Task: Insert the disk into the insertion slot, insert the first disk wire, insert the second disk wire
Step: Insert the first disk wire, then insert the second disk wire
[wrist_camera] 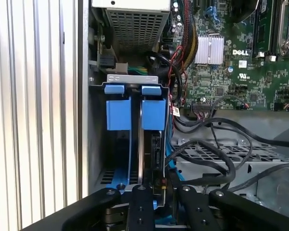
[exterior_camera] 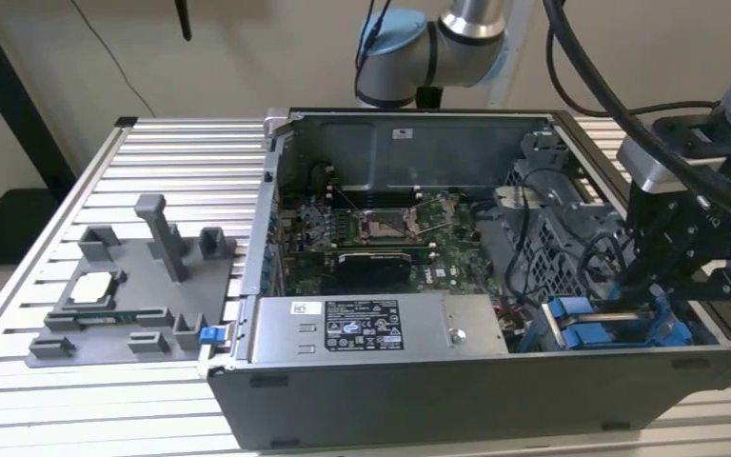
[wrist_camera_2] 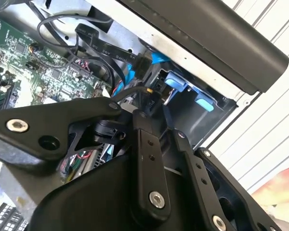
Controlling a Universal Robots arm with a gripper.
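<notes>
The insertion slot [wrist_camera: 118, 139] is a grey bay with blue rails and tabs in the case's near corner at the exterior view's right [exterior_camera: 594, 328]. The disk [wrist_camera: 155, 144] stands on edge inside it, behind the blue tab, with only its dark end showing. My gripper [wrist_camera: 161, 195] hangs right over that end, reaching down into the case [exterior_camera: 651, 295]. In the second wrist view the gripper [wrist_camera_2: 159, 125] looks shut on a black plug [wrist_camera_2: 149, 98] of a disk wire [wrist_camera_2: 94, 33] that loops back toward the board. The plug sits against the disk's end.
The open case holds a green motherboard [exterior_camera: 379, 228], a grey power supply box with a sticker [exterior_camera: 365, 328] and a perforated cage with loose black cables [wrist_camera: 207, 154]. A grey fixture plate [exterior_camera: 137, 286] lies on the slatted table at the exterior view's left.
</notes>
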